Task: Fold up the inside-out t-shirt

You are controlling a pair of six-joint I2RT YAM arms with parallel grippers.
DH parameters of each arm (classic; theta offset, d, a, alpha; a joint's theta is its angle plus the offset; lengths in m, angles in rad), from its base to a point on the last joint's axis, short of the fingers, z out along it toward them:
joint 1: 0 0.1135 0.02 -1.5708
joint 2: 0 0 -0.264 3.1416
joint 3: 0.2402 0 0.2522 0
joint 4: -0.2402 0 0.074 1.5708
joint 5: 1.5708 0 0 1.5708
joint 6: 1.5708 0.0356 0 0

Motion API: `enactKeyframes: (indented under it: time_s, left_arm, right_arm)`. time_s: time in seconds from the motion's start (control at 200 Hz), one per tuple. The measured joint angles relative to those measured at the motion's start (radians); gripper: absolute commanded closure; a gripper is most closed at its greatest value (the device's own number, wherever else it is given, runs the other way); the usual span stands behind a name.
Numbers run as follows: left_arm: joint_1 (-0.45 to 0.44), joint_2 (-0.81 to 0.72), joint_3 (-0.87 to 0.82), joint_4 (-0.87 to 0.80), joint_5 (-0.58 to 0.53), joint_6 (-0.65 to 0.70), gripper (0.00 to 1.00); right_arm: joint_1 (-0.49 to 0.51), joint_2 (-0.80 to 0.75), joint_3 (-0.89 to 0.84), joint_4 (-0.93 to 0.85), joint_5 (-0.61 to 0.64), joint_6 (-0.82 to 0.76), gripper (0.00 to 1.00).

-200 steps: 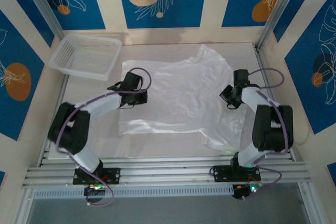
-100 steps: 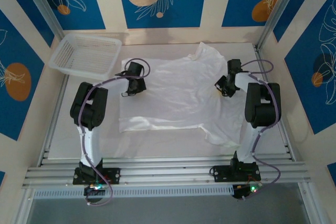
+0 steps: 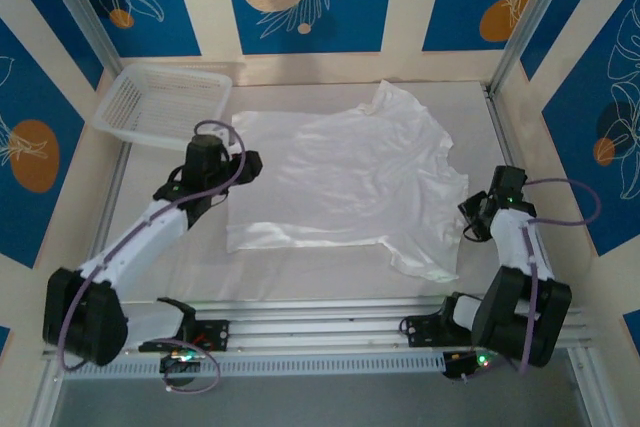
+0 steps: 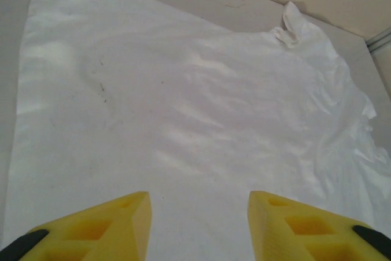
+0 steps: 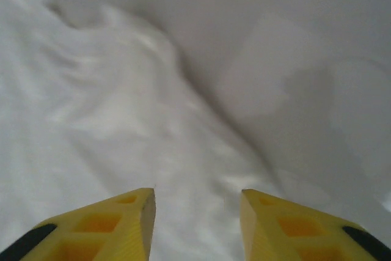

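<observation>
Your left gripper [image 3: 244,165] hovers at the left edge of the white t-shirt [image 3: 350,182]. Its yellow fingers [image 4: 116,224] stand apart with nothing between them, and the cloth spreads flat ahead of it. Your right gripper [image 3: 472,219] sits at the shirt's right edge, its fingers [image 5: 122,224] likewise parted and empty. In its wrist view, wrinkled fabric lies below and left, bare table [image 5: 317,47] right. The white mesh basket [image 3: 150,107] lies beyond the left gripper, off the shirt.

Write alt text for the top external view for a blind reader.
A wrinkled white t-shirt lies spread on the table. The left gripper is open at its left edge, the right gripper open at its right edge. A white mesh basket sits at the far left.
</observation>
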Motion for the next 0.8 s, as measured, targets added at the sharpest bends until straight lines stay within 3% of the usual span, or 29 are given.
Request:
enactKeyframes:
  time_s: [0.37, 0.5, 0.665, 0.8]
  left_arm:
    - [0.000, -0.023, -0.134, -0.057, 0.002, 0.019, 0.52]
    - [0.000, -0.023, -0.134, -0.056, 0.010, 0.024, 0.52]
    - [0.000, -0.027, -0.146, -0.068, 0.011, 0.024, 0.51]
    - [0.000, -0.031, -0.146, -0.084, 0.009, 0.024, 0.51]
  right_arm:
    - [-0.011, 0.249, 0.047, -0.024, -0.029, -0.084, 0.55]
    - [-0.010, 0.268, 0.066, -0.050, -0.017, -0.101, 0.69]
    - [-0.005, 0.275, 0.066, -0.009, -0.043, -0.117, 1.00]
    - [0.016, 0.275, 0.066, 0.060, -0.077, -0.116, 0.99]
